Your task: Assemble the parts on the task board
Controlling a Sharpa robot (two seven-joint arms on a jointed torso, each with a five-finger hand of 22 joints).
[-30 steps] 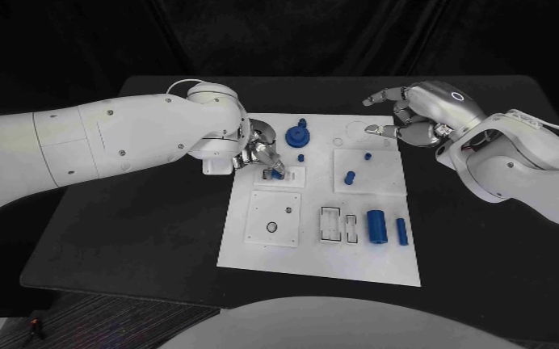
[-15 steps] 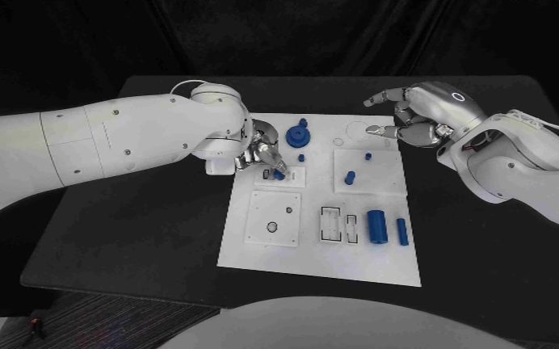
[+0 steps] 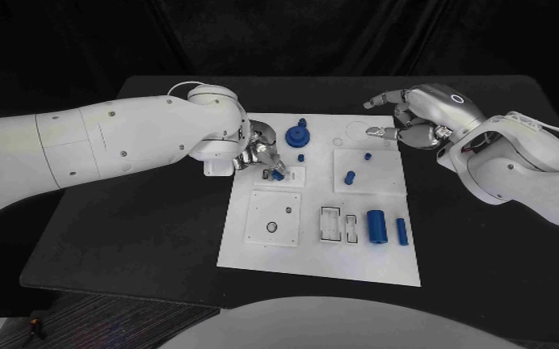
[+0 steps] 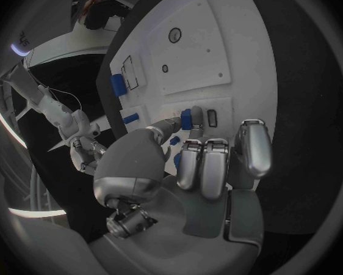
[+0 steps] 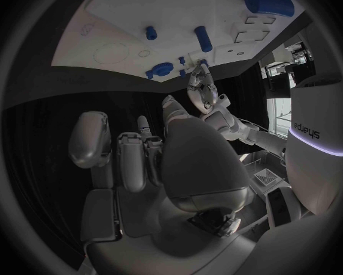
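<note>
The left hand point(image 3: 258, 155) is reaching in over the left edge of the white task board point(image 3: 321, 264) and pinching a small blue peg point(image 3: 277, 175) between thumb and fingertip, directly over a small raised white oblong block point(image 3: 292, 176) with a narrow slot in it. In the left wrist view the peg point(image 4: 186, 117) is sitting right beside that dark slot point(image 4: 212, 117), so I judge the hand is lining it up for insertion; whether it is already seated I cannot tell. The remaining fingers are curling loosely, out of the way.

At about one o'clock from that hand, a blue gear-like piece with a knob point(image 3: 300, 133) is standing upright on the board, and a tiny blue stub point(image 3: 302, 157) is sitting just below it. Toward the board's middle, a flat white plate with a round hole point(image 3: 274, 218) is lying at seven o'clock. Next to it, two rectangular recesses point(image 3: 340, 225) are waiting unfilled. Further right, a short blue pin point(image 3: 350, 177) is lying on a raised white tile, and a fat blue cylinder point(image 3: 376, 225) and a thinner blue rod point(image 3: 402, 231) are lying side by side at five o'clock, smooth and matte like moulded plastic.

The right hand point(image 3: 410, 119) is hovering off the board's two o'clock corner, holding nothing, its metallic fingers loosely curved and apart, presumably parked clear while the other arm is working.
</note>
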